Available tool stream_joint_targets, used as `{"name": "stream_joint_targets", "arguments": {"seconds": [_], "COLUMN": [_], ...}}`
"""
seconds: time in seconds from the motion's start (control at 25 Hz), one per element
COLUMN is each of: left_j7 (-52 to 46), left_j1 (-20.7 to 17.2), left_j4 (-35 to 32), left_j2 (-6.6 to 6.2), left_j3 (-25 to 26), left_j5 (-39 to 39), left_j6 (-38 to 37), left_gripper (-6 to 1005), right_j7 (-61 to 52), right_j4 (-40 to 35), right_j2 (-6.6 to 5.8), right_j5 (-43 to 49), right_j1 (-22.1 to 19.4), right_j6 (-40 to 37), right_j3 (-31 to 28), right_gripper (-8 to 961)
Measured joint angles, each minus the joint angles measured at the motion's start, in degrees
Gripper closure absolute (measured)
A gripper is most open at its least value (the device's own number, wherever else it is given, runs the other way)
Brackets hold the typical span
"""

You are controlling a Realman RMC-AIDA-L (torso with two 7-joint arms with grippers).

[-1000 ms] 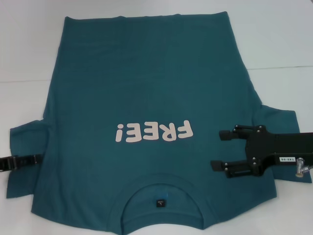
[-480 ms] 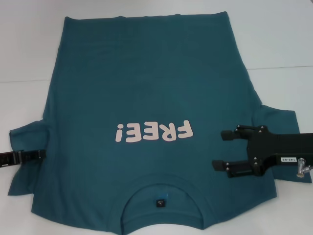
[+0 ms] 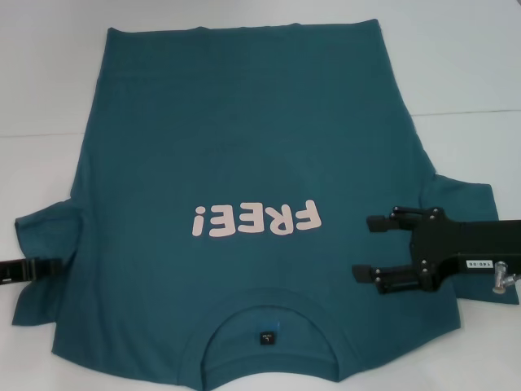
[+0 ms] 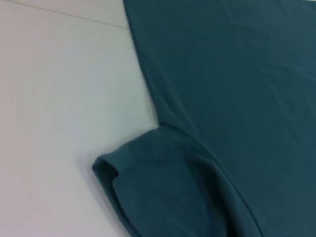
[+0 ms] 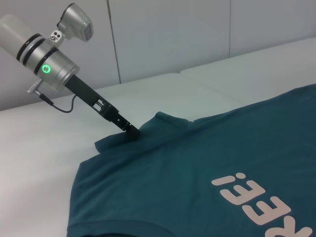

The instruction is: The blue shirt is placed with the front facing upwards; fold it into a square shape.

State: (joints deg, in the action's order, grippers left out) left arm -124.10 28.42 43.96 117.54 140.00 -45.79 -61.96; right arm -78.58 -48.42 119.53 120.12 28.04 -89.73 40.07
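Teal blue shirt collar cut off; left claw state unclear; right claw open.

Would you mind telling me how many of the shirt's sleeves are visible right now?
2. The blue shirt shows its left sleeve bunched at the left gripper, and its right sleeve spread flat just beyond the open right gripper.

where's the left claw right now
In the head view the left claw is at the far left edge, its tip on the blue shirt's left sleeve, closing on it.
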Motion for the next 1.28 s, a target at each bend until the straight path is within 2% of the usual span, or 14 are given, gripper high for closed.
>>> {"name": "stream_joint_targets", "arguments": {"seconds": [0.16,0.28,0.6,0.96,1.28], "left_j7": [0.17,0.32,0.39,-0.24,-2.50], "left_j1": [-0.28,-0.42,-0.02,-0.41,-0.53], "left_j4": [2.55,3.58,3.92,8.83,13.51], "left_j2": [0.91,1.36,1.65,2.39,2.01], "left_j3": [-0.17,-0.76,-1.15,-0.76,-0.50], "left_j5": [0.13,0.19,1.77,1.92,2.62], "left_j6": [0.39,0.37,0.30,-1.14,-3.86], "left_gripper": [754,814,974,974,973], "right_j7": [-0.53,-0.84,-0.88,-0.88,-0.88], "right_j4": [0.00,0.00,0.00,0.00,-0.10], "right_j2": [0.00,0.00,0.00,0.00,-0.18], "right_j5": [-0.04,-0.07,-0.14,-0.16,-0.25], "right_j1": [0.17,0.17,0.12,0.21,0.17], "right_j6": [0.00,0.02,0.38,1.09,1.50], "right_j3": [0.05,0.05,0.00,0.00,-0.53], "right_gripper": [26,26,26,26,27]}}
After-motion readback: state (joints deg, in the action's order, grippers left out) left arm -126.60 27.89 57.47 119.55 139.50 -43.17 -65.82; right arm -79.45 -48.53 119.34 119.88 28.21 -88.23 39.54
